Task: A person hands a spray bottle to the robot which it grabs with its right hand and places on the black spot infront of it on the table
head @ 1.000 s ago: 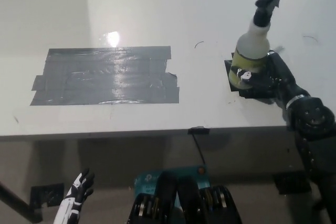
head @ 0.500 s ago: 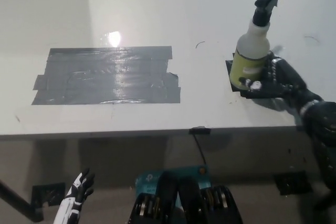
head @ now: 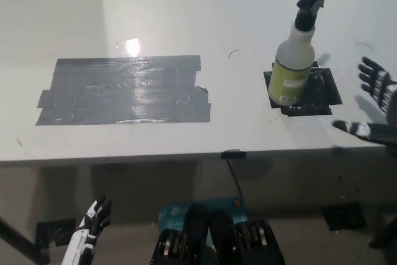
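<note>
Head view: right hand [head: 375,107] now off spray bottle [head: 294,60].

A white table [head: 186,23] fills most of the view, its front edge running across at about 6 o'clock of centre. A bright light reflection [head: 131,46] is seen on the glossy top toward 11 o'clock. A large patch of grey tape [head: 124,90] is laid flat on the table at 9 o'clock. A small dark clip [head: 234,153] is fixed at the front edge, with a thin cable [head: 236,177] hanging below it. Grey floor [head: 124,197] is visible beneath the table
</note>
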Robot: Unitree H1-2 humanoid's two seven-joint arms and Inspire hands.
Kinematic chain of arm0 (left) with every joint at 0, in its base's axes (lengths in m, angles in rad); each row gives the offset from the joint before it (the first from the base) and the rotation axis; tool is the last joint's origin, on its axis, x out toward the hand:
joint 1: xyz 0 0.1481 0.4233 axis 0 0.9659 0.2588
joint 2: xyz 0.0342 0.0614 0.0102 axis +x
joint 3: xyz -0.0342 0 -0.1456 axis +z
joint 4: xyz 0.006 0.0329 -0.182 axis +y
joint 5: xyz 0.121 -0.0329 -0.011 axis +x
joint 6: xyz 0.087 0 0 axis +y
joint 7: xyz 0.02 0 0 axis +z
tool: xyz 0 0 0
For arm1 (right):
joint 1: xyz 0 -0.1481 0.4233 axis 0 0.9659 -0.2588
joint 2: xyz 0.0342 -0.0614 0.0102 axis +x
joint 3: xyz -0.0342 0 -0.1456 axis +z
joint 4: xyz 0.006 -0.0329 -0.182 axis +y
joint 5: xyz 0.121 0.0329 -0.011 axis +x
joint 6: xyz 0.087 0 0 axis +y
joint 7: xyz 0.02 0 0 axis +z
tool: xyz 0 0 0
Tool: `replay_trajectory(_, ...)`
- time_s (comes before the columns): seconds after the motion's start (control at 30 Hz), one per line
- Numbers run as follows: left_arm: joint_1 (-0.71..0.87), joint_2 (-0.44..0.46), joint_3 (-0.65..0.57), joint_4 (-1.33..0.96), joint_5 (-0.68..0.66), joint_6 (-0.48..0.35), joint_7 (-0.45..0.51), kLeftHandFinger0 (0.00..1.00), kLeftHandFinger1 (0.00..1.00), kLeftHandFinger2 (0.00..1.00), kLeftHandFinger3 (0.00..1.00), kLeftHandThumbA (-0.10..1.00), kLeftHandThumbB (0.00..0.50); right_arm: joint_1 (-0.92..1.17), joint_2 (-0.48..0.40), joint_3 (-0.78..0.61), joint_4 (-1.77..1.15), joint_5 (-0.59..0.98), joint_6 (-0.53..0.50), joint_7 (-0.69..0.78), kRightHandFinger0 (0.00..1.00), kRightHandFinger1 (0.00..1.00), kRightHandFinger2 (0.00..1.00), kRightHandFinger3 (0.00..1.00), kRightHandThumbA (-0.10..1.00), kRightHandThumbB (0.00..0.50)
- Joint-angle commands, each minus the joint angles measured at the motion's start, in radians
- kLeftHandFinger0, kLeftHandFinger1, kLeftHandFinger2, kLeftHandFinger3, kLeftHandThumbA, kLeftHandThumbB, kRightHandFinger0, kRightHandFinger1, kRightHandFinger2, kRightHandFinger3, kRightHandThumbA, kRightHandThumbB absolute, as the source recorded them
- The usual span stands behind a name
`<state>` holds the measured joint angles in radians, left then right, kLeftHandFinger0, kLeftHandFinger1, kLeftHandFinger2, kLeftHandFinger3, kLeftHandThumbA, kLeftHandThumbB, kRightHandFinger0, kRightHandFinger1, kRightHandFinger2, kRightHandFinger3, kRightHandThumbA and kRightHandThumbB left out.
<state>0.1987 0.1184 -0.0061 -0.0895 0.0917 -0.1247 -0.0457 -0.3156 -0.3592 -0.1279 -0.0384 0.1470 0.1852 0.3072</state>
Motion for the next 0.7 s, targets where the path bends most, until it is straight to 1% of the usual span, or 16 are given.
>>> replay_trajectory(0.0,-0.02,0.022,-0.001,-0.018,-0.001,-0.005,-0.013,1.0,1.0,1.0,1.0,1.0,0.105,0.162,-0.019,-0.129,-0.503,0.205,0.099,-0.047,1.0,1.0,1.0,1.0,1.0,0.466)
replay_trajectory(0.07,-0.03,0.019,-0.004,-0.017,0.009,-0.007,-0.009,1.0,1.0,1.0,1.0,1.0,0.1,0.227,0.025,-0.116,-0.595,0.225,0.085,-0.068,1.0,1.0,1.0,1.0,1.0,0.497)
replay_trajectory(0.1,-0.032,0.018,-0.005,-0.017,0.011,-0.008,-0.009,1.0,1.0,1.0,1.0,1.0,0.101,0.241,0.034,-0.111,-0.613,0.226,0.079,-0.071,1.0,1.0,1.0,1.0,1.0,0.499)
replay_trajectory(0.13,-0.035,0.014,-0.009,-0.016,0.013,-0.012,-0.009,1.0,1.0,1.0,1.0,1.0,0.084,0.287,0.062,-0.074,-0.645,0.208,0.016,-0.059,1.0,1.0,1.0,1.0,1.0,0.481)
replay_trajectory(0.17,-0.036,0.013,-0.011,-0.015,0.012,-0.016,-0.01,1.0,1.0,1.0,1.0,1.0,0.081,0.313,0.081,-0.047,-0.658,0.194,-0.028,-0.048,1.0,1.0,1.0,1.0,1.0,0.479)
replay_trajectory(0.27,-0.033,0.015,-0.013,-0.017,0.014,-0.013,-0.012,1.0,1.0,1.0,1.0,1.0,0.064,0.37,0.136,0.031,-0.682,0.144,-0.049,-0.037,1.0,1.0,1.0,1.0,1.0,0.468)
replay_trajectory(0.3,-0.032,0.016,-0.013,-0.021,0.016,-0.01,-0.012,1.0,1.0,1.0,1.0,1.0,0.049,0.394,0.174,0.082,-0.654,0.085,-0.083,-0.031,1.0,1.0,1.0,1.0,1.0,0.4)
replay_trajectory(0.33,-0.03,0.018,-0.012,-0.024,0.017,-0.005,-0.013,1.0,1.0,1.0,1.0,1.0,0.049,0.414,0.203,0.117,-0.631,0.04,-0.108,-0.028,1.0,1.0,1.0,1.0,1.0,0.39)
replay_trajectory(0.37,-0.03,0.019,-0.012,-0.024,0.017,-0.006,-0.013,1.0,1.0,1.0,1.0,1.0,0.046,0.425,0.221,0.136,-0.613,0.014,-0.123,-0.03,1.0,1.0,1.0,1.0,1.0,0.345)
replay_trajectory(0.4,-0.032,0.021,-0.012,-0.018,0.016,-0.013,-0.013,1.0,1.0,1.0,1.0,1.0,0.046,0.453,0.259,0.18,-0.548,-0.06,-0.174,-0.042,1.0,1.0,1.0,1.0,1.0,0.296)
replay_trajectory(0.43,-0.032,0.022,-0.013,-0.015,0.018,-0.018,-0.013,1.0,1.0,1.0,1.0,1.0,0.042,0.468,0.279,0.209,-0.495,-0.141,-0.21,-0.064,1.0,1.0,1.0,1.0,1.0,0.346)
replay_trajectory(0.5,-0.034,0.019,-0.016,-0.015,0.019,-0.022,-0.012,1.0,1.0,1.0,1.0,1.0,0.048,0.479,0.293,0.249,-0.366,-0.295,-0.281,-0.12,1.0,1.0,1.0,1.0,1.0,0.391)
replay_trajectory(0.53,-0.034,0.018,-0.016,-0.014,0.019,-0.023,-0.011,1.0,1.0,1.0,1.0,1.0,0.048,0.479,0.293,0.253,-0.348,-0.311,-0.291,-0.125,1.0,1.0,1.0,1.0,1.0,0.392)
replay_trajectory(0.6,-0.039,0.017,-0.014,-0.03,0.01,0.006,-0.015,1.0,1.0,1.0,1.0,1.0,0.072,0.464,0.281,0.255,-0.257,-0.292,-0.265,-0.117,1.0,1.0,1.0,1.0,1.0,0.412)
replay_trajectory(0.63,-0.041,0.016,-0.014,-0.032,0.01,0.009,-0.015,1.0,1.0,1.0,1.0,1.0,0.074,0.461,0.279,0.254,-0.249,-0.29,-0.257,-0.116,1.0,1.0,1.0,1.0,1.0,0.415)
replay_trajectory(0.67,-0.045,0.015,-0.015,-0.034,0.011,0.01,-0.014,1.0,1.0,1.0,1.0,1.0,0.075,0.455,0.271,0.253,-0.235,-0.292,-0.243,-0.118,1.0,1.0,1.0,1.0,1.0,0.399)
